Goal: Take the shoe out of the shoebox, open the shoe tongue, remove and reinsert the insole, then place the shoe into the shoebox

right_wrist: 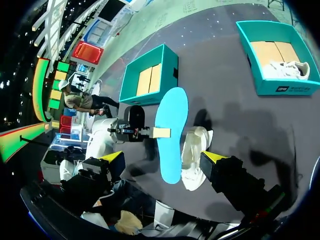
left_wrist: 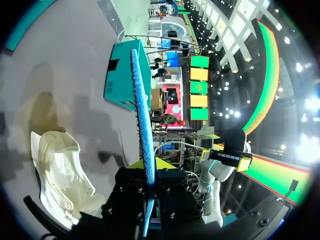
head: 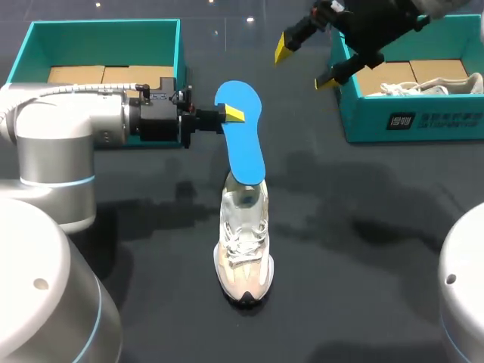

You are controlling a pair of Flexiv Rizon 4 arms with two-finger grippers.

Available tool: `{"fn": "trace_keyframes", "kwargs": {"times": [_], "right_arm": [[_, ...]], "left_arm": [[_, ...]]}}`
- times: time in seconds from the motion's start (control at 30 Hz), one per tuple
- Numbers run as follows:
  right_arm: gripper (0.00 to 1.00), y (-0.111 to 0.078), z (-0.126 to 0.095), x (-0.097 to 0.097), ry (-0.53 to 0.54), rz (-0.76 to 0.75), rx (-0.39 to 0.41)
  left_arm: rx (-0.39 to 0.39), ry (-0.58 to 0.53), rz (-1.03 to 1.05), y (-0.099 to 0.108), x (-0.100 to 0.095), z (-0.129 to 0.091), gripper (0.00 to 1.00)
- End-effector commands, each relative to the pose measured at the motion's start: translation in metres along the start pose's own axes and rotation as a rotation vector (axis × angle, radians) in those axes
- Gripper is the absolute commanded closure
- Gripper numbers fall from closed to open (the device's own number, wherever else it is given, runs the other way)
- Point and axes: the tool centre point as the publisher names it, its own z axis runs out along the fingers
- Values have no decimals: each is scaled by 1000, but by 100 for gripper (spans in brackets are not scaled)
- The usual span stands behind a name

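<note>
A white shoe stands on the dark table, toe toward the front edge. A blue insole is held tilted in the air, its lower end clear of the shoe. My left gripper is shut on the insole's upper part from the left side. In the left wrist view the insole shows edge-on between the fingers, with the shoe beside it. My right gripper hangs open above the far table, right of the insole, holding nothing. The right wrist view looks down on the insole and the shoe.
A teal shoebox with cardboard lining stands at the back left, just behind my left arm. Another teal shoebox at the back right holds a second white shoe. Bare dark table surrounds the shoe.
</note>
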Motion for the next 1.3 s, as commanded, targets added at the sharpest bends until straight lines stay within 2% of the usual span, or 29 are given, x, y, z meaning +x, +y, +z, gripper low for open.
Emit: {"fn": "trace_keyframes", "kwargs": {"times": [0.03,0.53,0.8,0.97,1.3], "right_arm": [[0,5,7,15,-400,-4,6],[0,2,21,50,-618,-35,23],[0,0,32,60,-750,-19,25],[0,-1,43,67,-768,-33,35],[0,-6,50,79,-811,-46,32]], "left_arm": [[-2,-1,0,0,0,-1,100],[-2,-1,0,0,0,-1,100],[-2,-1,0,0,0,-1,100],[-2,-1,0,0,0,-1,100],[-2,-1,0,0,0,-1,100]]}}
